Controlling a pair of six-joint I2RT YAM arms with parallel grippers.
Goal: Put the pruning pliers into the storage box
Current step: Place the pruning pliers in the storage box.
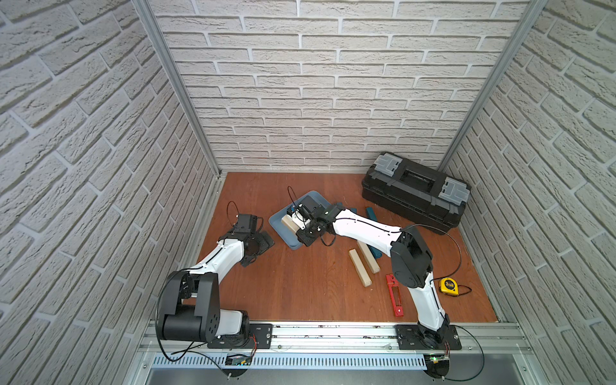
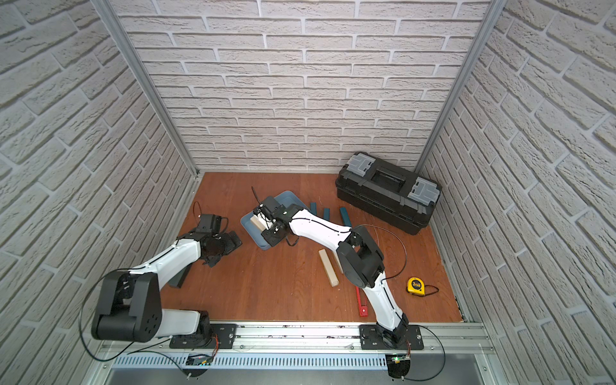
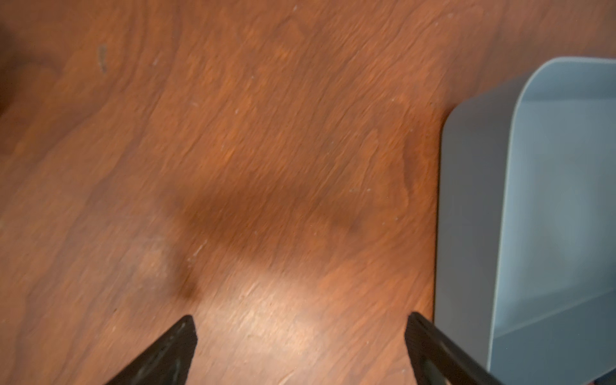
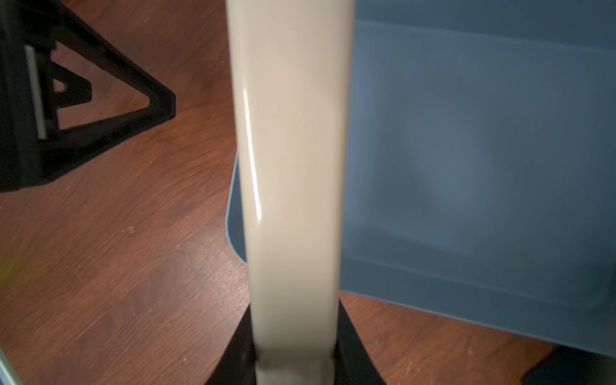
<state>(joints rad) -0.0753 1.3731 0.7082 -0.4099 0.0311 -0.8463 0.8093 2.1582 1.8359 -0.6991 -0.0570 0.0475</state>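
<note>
The red pruning pliers [image 1: 394,295] [image 2: 361,305] lie flat on the wooden table near the front right, beside the right arm's base link, with no gripper on them. The light blue storage box [image 1: 278,221] [image 2: 248,221] [image 4: 466,166] sits at mid-table. My right gripper [image 1: 301,223] [image 4: 295,333] is shut on a beige bar [image 1: 288,224] [image 4: 293,150], which hangs over the box's near-left rim. My left gripper [image 1: 258,250] [image 3: 300,328] stands open and empty over bare wood just left of the box [image 3: 550,200].
A big black toolbox [image 1: 415,191] stands at the back right. A yellow tape measure [image 1: 448,286] lies at the right. Two beige bars [image 1: 360,267] and teal bars [image 1: 370,213] lie under and beside the right arm. Brick walls close three sides.
</note>
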